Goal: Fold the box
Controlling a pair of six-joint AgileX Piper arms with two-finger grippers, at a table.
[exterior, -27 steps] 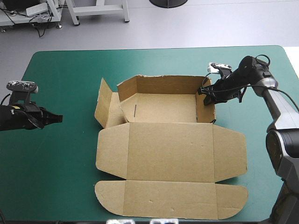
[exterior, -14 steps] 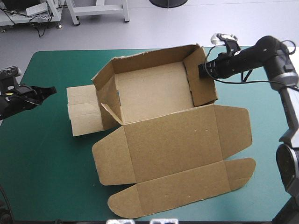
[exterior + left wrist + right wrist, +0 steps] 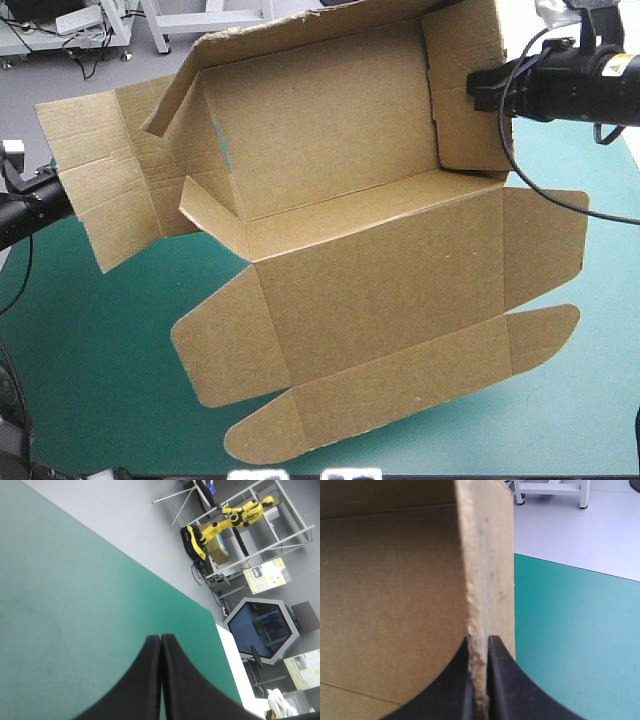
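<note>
The black fingers (image 3: 455,680) of the right gripper (image 3: 479,642) are pinching brown board between them, all but closed. The raw top edge of the box's right wall (image 3: 487,570) is running straight up out of the narrow gap. In the high view this gripper (image 3: 478,88) is reaching in from the right and gripping that wall (image 3: 465,110) from outside, above the table's far right corner.

The box (image 3: 330,120) is hanging from that one hold, raised and tilted so that its open tray is facing up toward the high camera, with its back wall reaching past the table's far edge in the picture. Its left side flap (image 3: 95,180) is lying unfolded and spreading out toward the table's left edge. The lid (image 3: 380,285) is sloping down from the tray's front edge over the middle of the teal-green cover (image 3: 80,390), and the tuck flap (image 3: 400,395) is trailing toward the near edge — whether that flap is touching the cover cannot be told.

The left gripper (image 3: 161,639) is holding nothing: its fingers (image 3: 142,685) are pressing together in one pointed arch over the cover, with an edge of the table ahead of them. In the high view the left arm (image 3: 30,210) is coming in at the left edge, and its gripper is hiding behind the side flap.
</note>
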